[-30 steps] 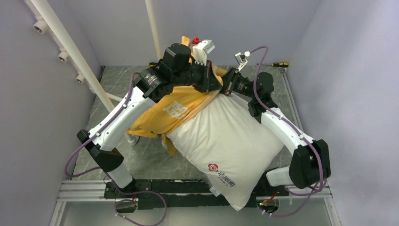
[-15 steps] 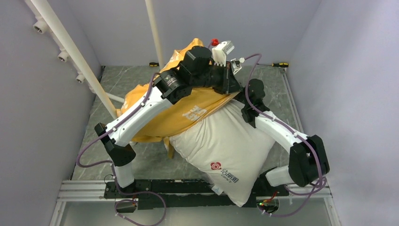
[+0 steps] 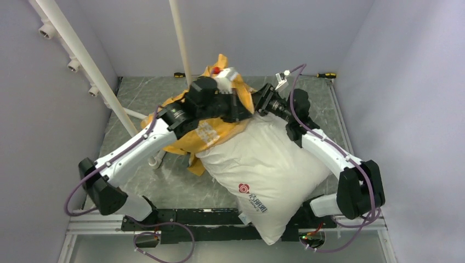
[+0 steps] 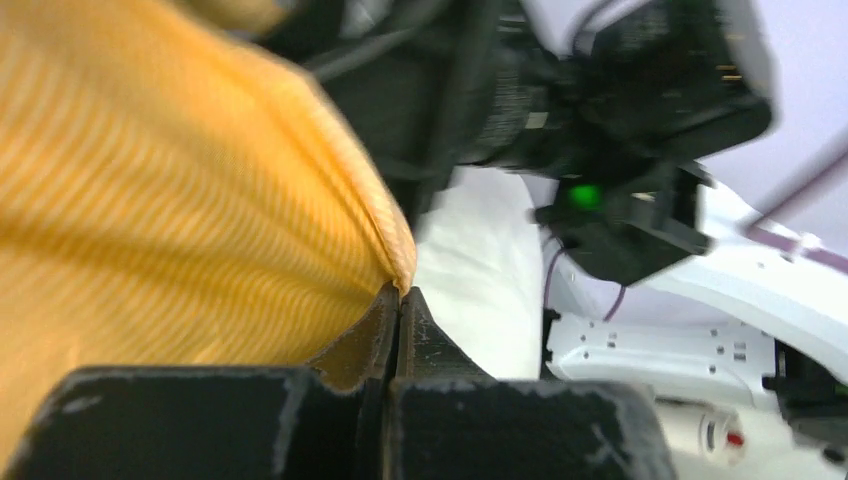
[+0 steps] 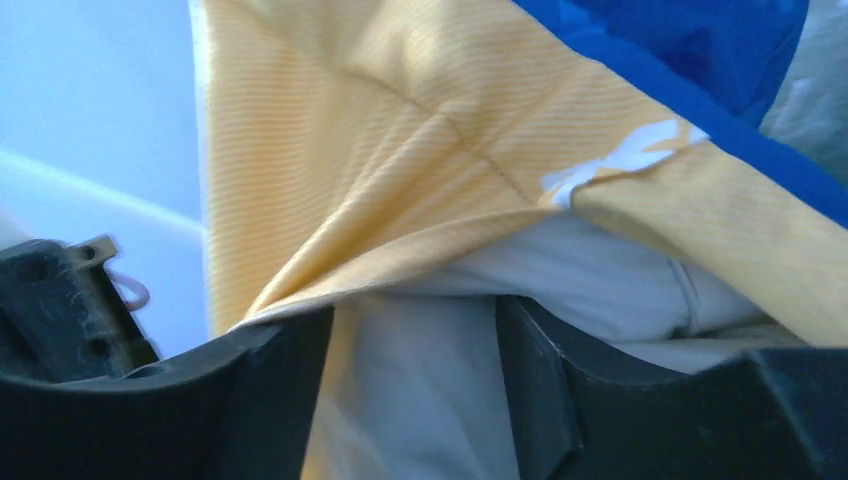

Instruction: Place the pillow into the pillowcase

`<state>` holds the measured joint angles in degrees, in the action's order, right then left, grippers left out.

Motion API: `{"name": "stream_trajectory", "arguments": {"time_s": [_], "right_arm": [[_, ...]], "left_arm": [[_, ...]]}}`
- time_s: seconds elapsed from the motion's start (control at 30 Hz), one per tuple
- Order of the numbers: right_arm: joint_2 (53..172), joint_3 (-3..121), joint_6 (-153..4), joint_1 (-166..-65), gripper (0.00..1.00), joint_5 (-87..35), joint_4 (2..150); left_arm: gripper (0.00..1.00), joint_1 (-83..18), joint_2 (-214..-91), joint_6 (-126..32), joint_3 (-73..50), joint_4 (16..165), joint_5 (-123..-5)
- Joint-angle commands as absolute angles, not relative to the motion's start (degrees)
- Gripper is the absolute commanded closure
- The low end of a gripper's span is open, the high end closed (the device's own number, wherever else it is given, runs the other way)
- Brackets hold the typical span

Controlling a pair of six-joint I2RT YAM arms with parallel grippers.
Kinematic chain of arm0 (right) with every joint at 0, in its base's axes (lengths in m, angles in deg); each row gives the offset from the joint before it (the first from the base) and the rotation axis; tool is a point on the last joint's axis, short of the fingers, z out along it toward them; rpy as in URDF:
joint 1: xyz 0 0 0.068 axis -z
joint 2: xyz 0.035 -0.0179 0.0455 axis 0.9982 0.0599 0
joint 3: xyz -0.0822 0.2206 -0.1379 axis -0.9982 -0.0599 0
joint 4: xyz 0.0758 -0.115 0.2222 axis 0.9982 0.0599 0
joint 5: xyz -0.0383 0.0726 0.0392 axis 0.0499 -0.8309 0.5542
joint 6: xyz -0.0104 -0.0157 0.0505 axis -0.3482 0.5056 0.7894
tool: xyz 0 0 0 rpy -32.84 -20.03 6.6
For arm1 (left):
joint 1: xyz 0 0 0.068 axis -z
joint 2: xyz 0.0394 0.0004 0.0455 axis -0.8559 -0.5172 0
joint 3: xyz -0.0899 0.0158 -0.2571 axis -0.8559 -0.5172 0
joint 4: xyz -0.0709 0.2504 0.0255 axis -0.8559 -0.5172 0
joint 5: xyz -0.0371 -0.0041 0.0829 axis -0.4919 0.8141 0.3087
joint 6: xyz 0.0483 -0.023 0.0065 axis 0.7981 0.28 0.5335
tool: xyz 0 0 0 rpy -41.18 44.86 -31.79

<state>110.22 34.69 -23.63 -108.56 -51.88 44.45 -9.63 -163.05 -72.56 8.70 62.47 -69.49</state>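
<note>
Pillow [image 3: 268,170] lies plump from tabletop [image 3: 164,186] centre over near edge; only its far corner's inside the pillowcase [image 3: 200,131], so you've most stuffing left. Left wrist: left gripper [image 4: 400,300] pinched tight on ribbed yellow hem. Right wrist: right gripper [image 5: 405,330] jaws apart, thin yellow/blue cloth & smooth white pillow between, nothing pinched.

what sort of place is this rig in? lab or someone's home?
Looks like an enclosed lab robot cell, not a home: plain panel walls box in a marble-pattern table, an aluminium rail runs along its near edge, and a screwdriver lies at the far edge.
</note>
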Motion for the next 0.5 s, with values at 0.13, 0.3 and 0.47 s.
{"name": "stream_trajectory", "arguments": {"time_s": [0.13,0.3,0.47], "right_arm": [[110.35,48.04,-47.89,-103.42,0.01,-44.67,90.89],[103.24,46.67,-52.33,-102.01,0.00,-42.68,101.01],[93.60,51.68,-54.54,-101.88,0.00,-33.59,116.03]], "left_arm": [[1.00,-25.78,-156.35,-81.12,-6.19,78.05,-84.44],[1.00,-32.61,-162.37,-84.14,-7.63,84.02,-93.00],[1.00,-33.37,-166.22,-77.03,-2.73,76.49,-92.87]]}}
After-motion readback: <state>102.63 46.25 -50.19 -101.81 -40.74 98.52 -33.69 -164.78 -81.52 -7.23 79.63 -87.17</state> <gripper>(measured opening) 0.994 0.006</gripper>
